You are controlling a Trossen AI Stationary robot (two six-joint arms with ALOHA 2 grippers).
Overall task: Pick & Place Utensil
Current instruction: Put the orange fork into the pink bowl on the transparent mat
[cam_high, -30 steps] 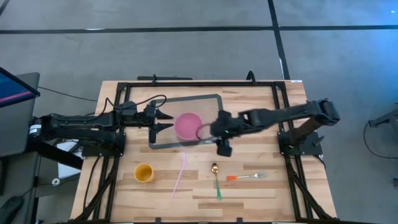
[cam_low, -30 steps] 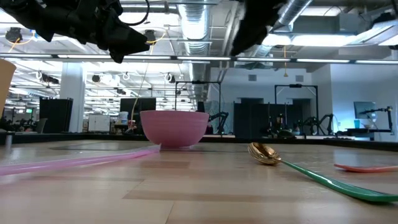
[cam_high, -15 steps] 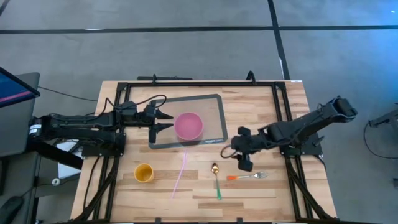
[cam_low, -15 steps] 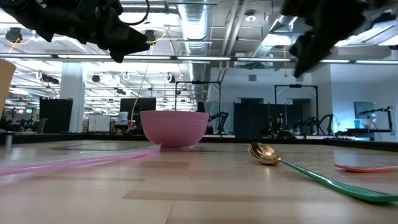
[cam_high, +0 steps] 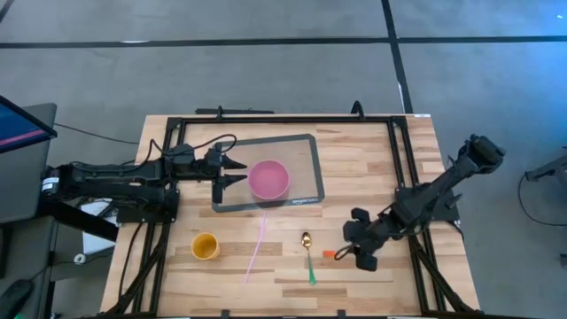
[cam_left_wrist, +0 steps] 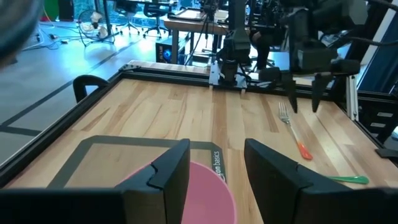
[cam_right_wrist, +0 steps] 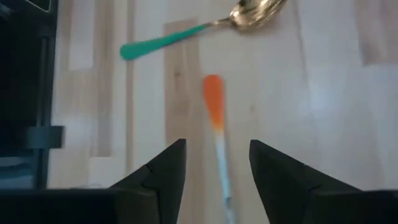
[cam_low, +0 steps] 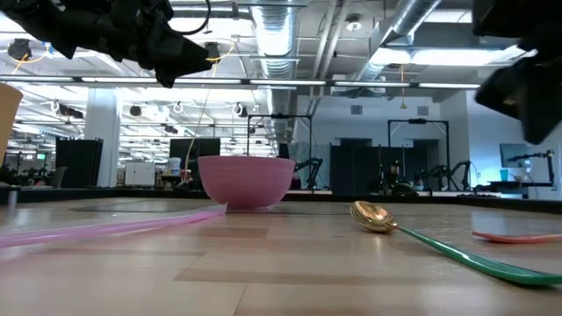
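Observation:
An orange-handled fork lies flat on the wood near the table's near right, with a gold spoon with a green handle to its left. My right gripper hangs open over the fork, pointing down. In the right wrist view its fingers stand on either side of the silver shaft, with the orange handle ahead of them. The left wrist view shows this right gripper just above the fork. My left gripper waits open beside the pink bowl.
The pink bowl stands on a grey mat at mid table. A yellow cup and a pink straw lie near the near edge. Black frame rails run along the right side, close behind my right arm.
My right gripper has swung from beside the pink bowl over the mat toward the table's near right, ending over the fork. The bowl, spoon, fork and straw have stayed where they were.

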